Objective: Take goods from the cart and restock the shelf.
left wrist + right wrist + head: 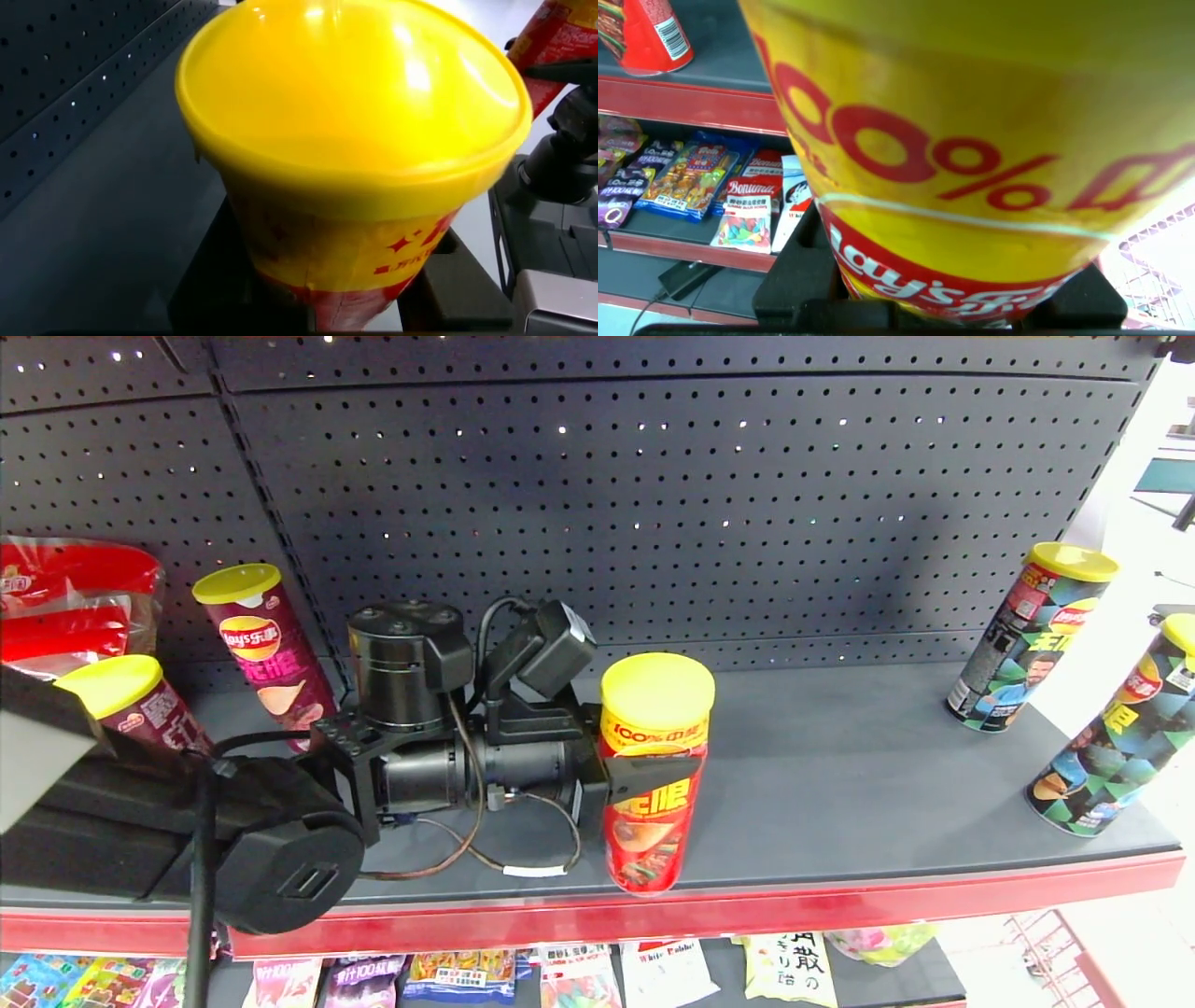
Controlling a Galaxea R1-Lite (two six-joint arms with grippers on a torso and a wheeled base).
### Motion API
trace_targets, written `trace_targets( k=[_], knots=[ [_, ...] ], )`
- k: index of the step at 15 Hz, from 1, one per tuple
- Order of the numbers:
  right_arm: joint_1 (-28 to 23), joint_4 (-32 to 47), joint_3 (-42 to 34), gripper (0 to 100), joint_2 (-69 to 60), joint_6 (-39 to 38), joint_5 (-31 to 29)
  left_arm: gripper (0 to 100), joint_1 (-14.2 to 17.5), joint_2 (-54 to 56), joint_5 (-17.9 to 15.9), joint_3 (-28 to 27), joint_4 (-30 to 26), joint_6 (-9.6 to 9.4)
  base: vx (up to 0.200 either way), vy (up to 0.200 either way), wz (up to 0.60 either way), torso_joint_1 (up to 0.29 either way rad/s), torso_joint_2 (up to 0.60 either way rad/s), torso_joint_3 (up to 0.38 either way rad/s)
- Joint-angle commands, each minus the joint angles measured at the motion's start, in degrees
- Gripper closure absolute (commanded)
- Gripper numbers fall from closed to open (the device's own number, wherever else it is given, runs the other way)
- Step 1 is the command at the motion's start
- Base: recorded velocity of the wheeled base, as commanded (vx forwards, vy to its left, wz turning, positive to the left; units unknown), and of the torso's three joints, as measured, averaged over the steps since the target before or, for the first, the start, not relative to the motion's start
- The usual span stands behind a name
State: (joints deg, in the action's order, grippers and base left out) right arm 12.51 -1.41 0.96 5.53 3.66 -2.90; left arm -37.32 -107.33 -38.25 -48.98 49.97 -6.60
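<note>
Your left gripper point(653, 775) was clamped on the red can point(653, 812): a cylindrical tube with glossy print and a smooth yellow plastic lid, upright at centre frame near the shelf point(840, 784) and its red front lip. Your right gripper point(943, 303) gripped a second can point(971, 168), the same round glossy tube. The deck was matte grey, the back panel point(653, 476) perforated metal. Two purple cans point(266, 644) stood at left and two dark cans point(1027, 635) at far right, all lidded.
</note>
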Motion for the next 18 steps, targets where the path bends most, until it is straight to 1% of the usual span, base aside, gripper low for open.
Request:
trace_targets(
  k=[1,6,7,8,9,12,14,16,18],
  knots=[
    [0.06,-0.08,-0.08,100,0.09,0.03,0.00,100,0.05,0.28,0.02,0.82,-0.14,-0.08,0.000,0.000,0.00,0.000,0.00,0.000],
    [0.06,-0.17,-0.08,100,0.09,0.03,-0.09,100,0.05,0.19,0.20,1.08,0.39,-0.08,0.000,0.000,0.00,0.000,0.00,0.000],
    [0.06,-0.17,-0.08,100,0.09,0.03,-0.09,100,0.05,-0.08,0.29,0.99,0.48,-0.52,0.000,0.000,0.00,0.000,0.00,0.000],
    [0.06,-0.17,-0.08,100,0.09,0.03,-0.09,0,0.05,-0.16,0.29,0.99,0.66,-0.61,0.000,0.000,0.00,0.000,0.00,0.000],
    [0.06,-0.17,-0.08,100,0.09,0.03,-0.09,0,0.05,-0.16,0.46,0.99,1.27,-0.26,0.000,0.000,0.00,0.000,0.00,0.000],
    [0.06,-0.17,-0.08,100,0.09,0.03,-0.09,0,0.05,0.10,0.81,1.52,1.36,-0.17,0.000,0.000,0.00,0.000,0.00,0.000],
    [0.06,-0.17,-0.08,100,0.09,0.03,-0.09,0,0.05,0.89,0.81,3.19,1.62,-0.26,0.000,0.000,0.00,0.000,0.00,0.000],
    [0.06,-0.17,-0.08,100,0.09,0.03,-0.09,0,0.84,3.70,1.78,9.08,3.29,-0.17,0.000,0.000,0.00,0.000,0.00,0.000],
    [0.06,-0.08,-0.08,100,0.09,0.03,-0.09,0,2.42,5.46,2.39,11.98,5.40,0.00,0.000,0.000,0.00,0.000,0.00,0.000]
  ],
)
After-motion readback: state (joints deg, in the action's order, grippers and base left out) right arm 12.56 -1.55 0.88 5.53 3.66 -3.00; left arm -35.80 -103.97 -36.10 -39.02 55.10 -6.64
